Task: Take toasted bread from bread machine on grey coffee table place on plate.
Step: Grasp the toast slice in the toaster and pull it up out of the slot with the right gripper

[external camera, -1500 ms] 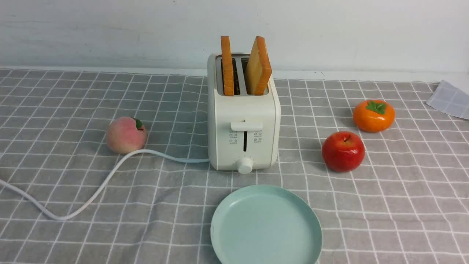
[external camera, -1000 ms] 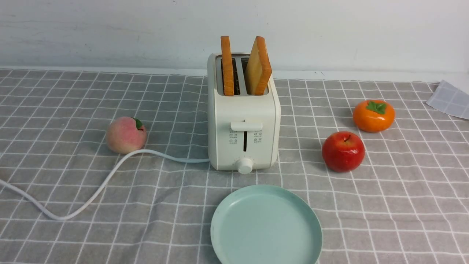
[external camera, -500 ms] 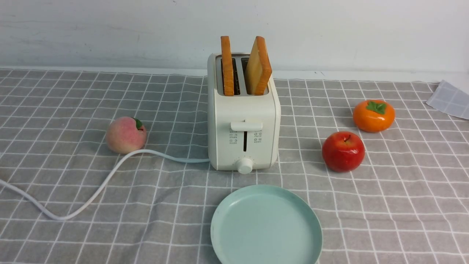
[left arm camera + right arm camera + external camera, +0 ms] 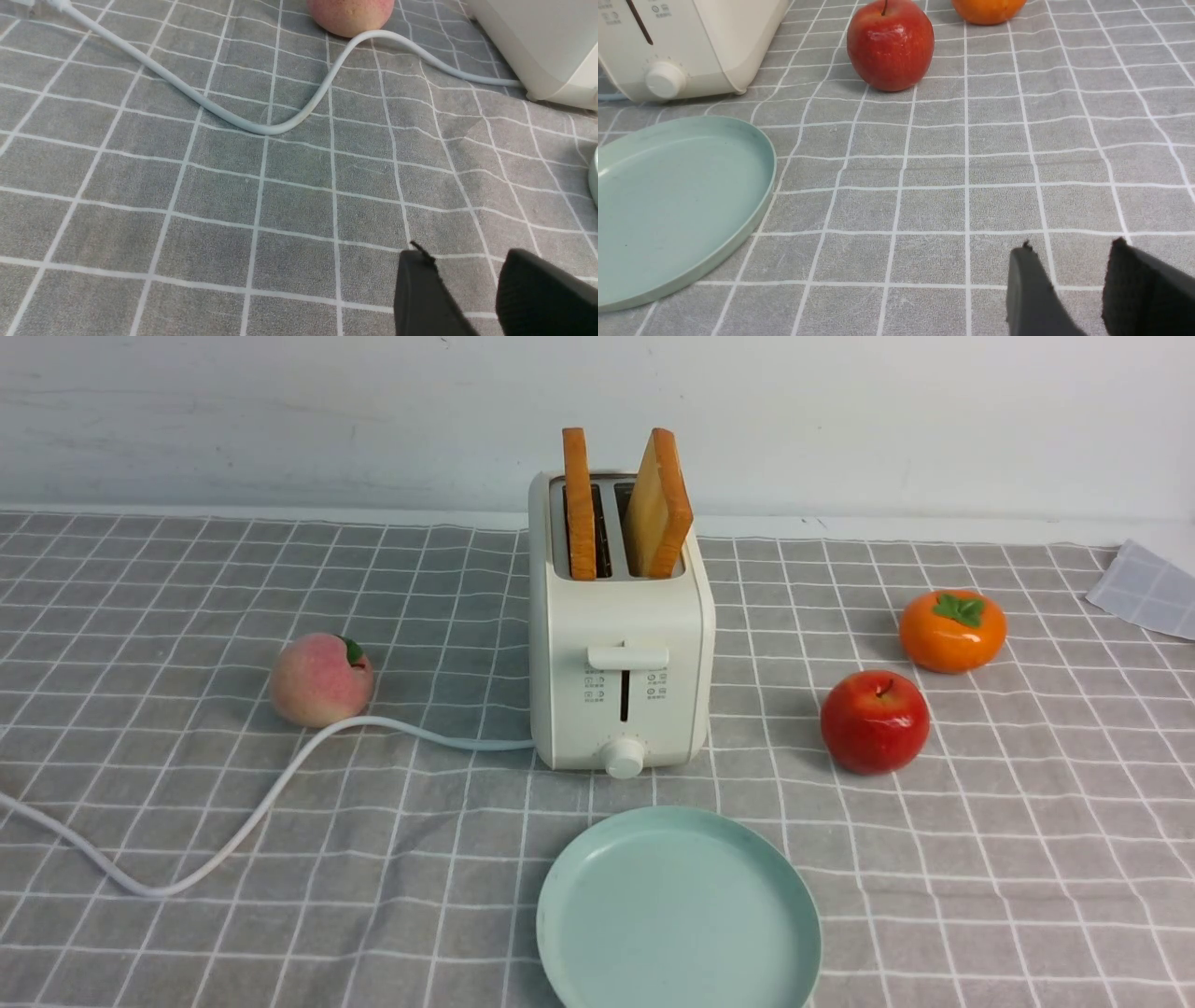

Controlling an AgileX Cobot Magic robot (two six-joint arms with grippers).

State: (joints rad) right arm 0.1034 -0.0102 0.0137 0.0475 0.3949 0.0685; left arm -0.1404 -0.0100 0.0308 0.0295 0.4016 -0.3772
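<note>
Two slices of toasted bread stand in the cream-white bread machine (image 4: 621, 644) on the grey coffee table (image 4: 1027, 859): the left slice (image 4: 579, 504) upright, the right slice (image 4: 659, 504) leaning. The empty mint-green plate (image 4: 679, 910) lies in front of the toaster; it also shows in the right wrist view (image 4: 677, 205). Neither gripper shows in the front view. My left gripper (image 4: 465, 261) is open and empty over the cloth, near the white cord (image 4: 261, 126). My right gripper (image 4: 1069, 254) is open and empty over the cloth, to the right of the plate.
A peach (image 4: 321, 679) sits left of the toaster beside the cord (image 4: 233, 821). A red apple (image 4: 875, 721) and an orange persimmon (image 4: 952, 631) sit to the right. A folded cloth corner (image 4: 1144, 588) lies at the far right.
</note>
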